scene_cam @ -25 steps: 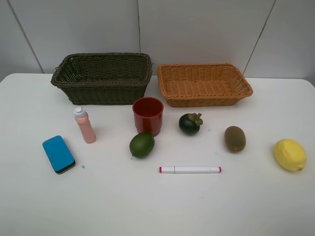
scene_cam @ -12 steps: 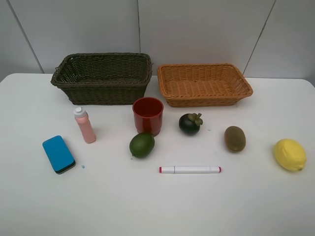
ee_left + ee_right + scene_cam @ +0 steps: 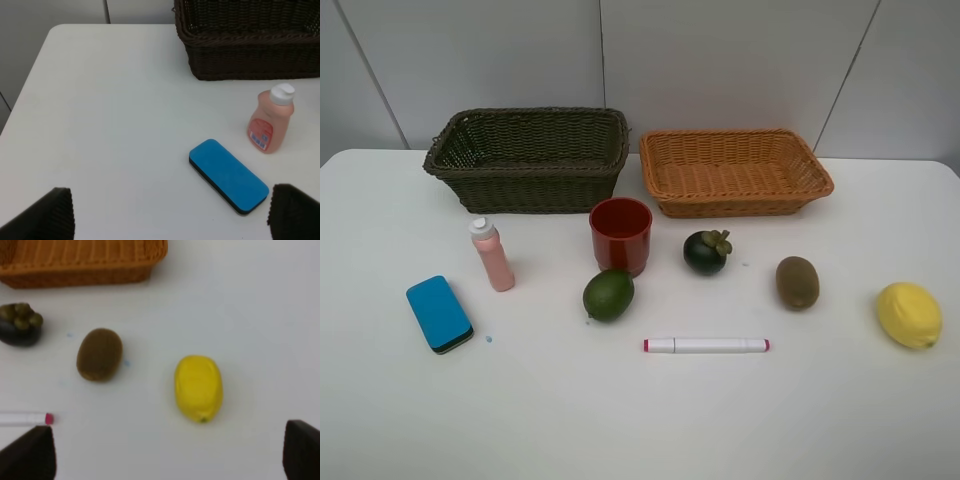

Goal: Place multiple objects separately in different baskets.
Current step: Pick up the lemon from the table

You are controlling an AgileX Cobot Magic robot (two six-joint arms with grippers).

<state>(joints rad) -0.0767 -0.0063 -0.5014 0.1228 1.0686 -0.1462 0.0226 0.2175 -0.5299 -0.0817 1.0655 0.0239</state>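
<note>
Your marker (image 3: 706, 345) lies on the worktop (image 3: 620, 430) nearest the front edge, long axis running left to right. The eraser (image 3: 439, 313) lies slantwise at the left. The bottle (image 3: 492, 255) and cup (image 3: 620, 234) stand upright before the dark basket (image 3: 530, 190). The kiwi (image 3: 797, 282) points front to back, and the lemon (image 3: 908, 314) sits far right. Your left claw (image 3: 170, 217) hangs spread wide above the eraser's corner of the worktop. Your right claw (image 3: 165, 455) hangs spread wide near the lemon.

Small items (image 3: 620, 240) lie scattered before olive basket (image 3: 530, 190) and orange basket (image 3: 730, 205)
</note>
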